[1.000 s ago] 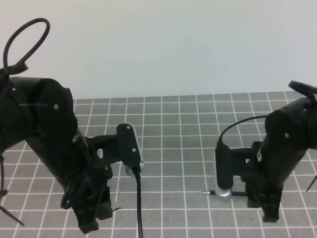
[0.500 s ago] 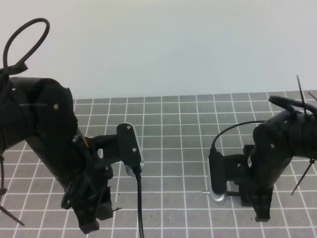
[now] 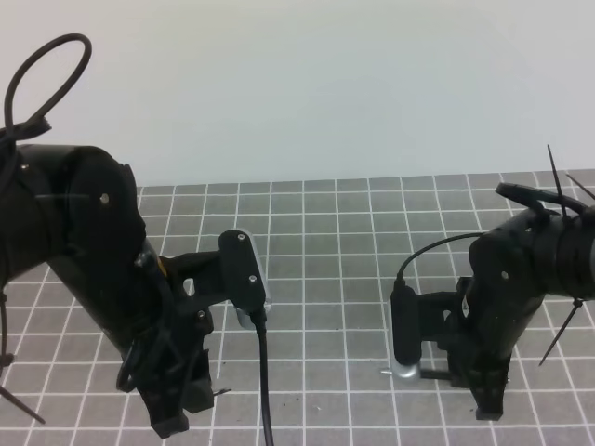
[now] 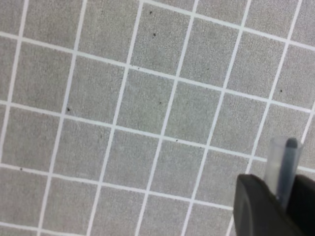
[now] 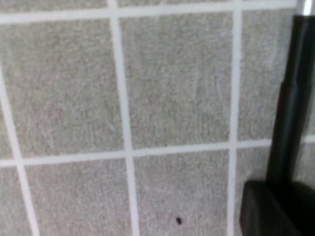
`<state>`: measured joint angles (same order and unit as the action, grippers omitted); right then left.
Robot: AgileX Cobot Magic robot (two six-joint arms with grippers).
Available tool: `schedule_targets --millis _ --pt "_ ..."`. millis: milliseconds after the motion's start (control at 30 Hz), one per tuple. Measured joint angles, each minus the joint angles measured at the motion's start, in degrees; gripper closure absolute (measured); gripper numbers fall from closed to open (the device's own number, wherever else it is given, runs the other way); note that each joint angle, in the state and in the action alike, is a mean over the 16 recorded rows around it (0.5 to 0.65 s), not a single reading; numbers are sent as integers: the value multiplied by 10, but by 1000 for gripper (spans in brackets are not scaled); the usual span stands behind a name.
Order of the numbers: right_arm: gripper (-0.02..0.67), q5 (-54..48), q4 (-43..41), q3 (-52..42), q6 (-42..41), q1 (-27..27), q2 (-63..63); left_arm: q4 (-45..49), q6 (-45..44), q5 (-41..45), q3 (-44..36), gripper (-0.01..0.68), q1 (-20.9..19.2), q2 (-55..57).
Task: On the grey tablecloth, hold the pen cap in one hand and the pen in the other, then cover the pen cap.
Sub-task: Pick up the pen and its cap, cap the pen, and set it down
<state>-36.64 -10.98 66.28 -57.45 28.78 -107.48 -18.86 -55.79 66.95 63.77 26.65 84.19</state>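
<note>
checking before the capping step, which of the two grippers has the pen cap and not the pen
The left gripper: a short translucent pen cap sticks out between its fingers. In the right gripper is the long black pen.

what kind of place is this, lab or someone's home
Most likely a lab bench for robot tests: a grey gridded tablecloth, a bare pale wall, and two black robot arms, left and right.

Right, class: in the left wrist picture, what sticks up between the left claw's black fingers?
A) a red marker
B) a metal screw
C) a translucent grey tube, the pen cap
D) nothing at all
C: the left wrist view shows the pen cap, a translucent grey tube, rising between the left claw fingers above the grey tablecloth.
</note>
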Motion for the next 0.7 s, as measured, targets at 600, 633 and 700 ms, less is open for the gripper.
schedule_targets --millis 600,633,700 --pt "575 -28 -5 -3 24 12 188 -12 -2 39 1 673 1 -35" --pt "575 -29 -6 -3 26 16 206 -14 -1 42 1 673 1 -40" --pt "575 -29 -10 -6 33 26 240 -18 3 47 1 673 1 -50"
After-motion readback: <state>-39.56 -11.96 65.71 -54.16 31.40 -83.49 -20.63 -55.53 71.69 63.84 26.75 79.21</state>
